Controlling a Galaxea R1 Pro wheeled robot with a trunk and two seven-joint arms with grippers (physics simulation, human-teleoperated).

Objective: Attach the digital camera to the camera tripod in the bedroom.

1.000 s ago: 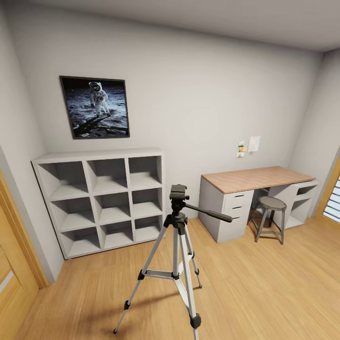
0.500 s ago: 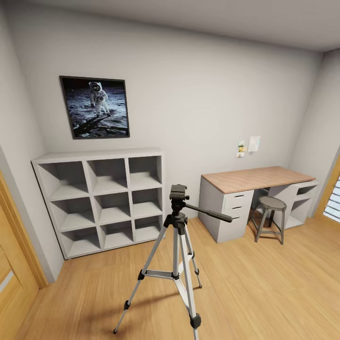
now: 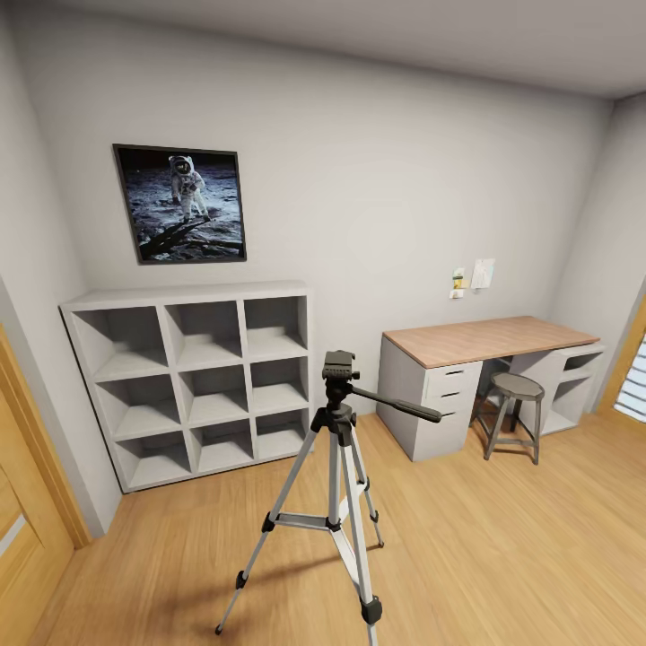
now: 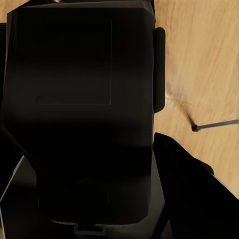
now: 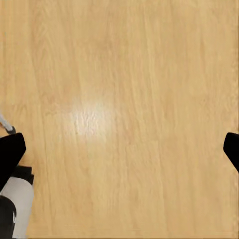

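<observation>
The camera tripod (image 3: 339, 449) stands on the plank floor in the middle of the bedroom, silver legs spread, its black head (image 3: 339, 366) bare on top and the pan handle (image 3: 400, 408) pointing right. In the left wrist view the digital camera (image 4: 79, 74), a black boxy body, sits between the dark fingers (image 4: 186, 189) of my left gripper (image 4: 94, 199), which is shut on it. My right gripper (image 5: 119, 152) is open above bare wooden floor, its fingertips (image 5: 10, 154) wide apart with nothing between them.
A grey-white cube shelf (image 3: 193, 381) stands against the back wall under a moon-landing picture (image 3: 182, 204). A desk with a wooden top (image 3: 489, 339) and a round stool (image 3: 516, 413) are at the right. A wooden door frame (image 3: 36, 467) borders the left.
</observation>
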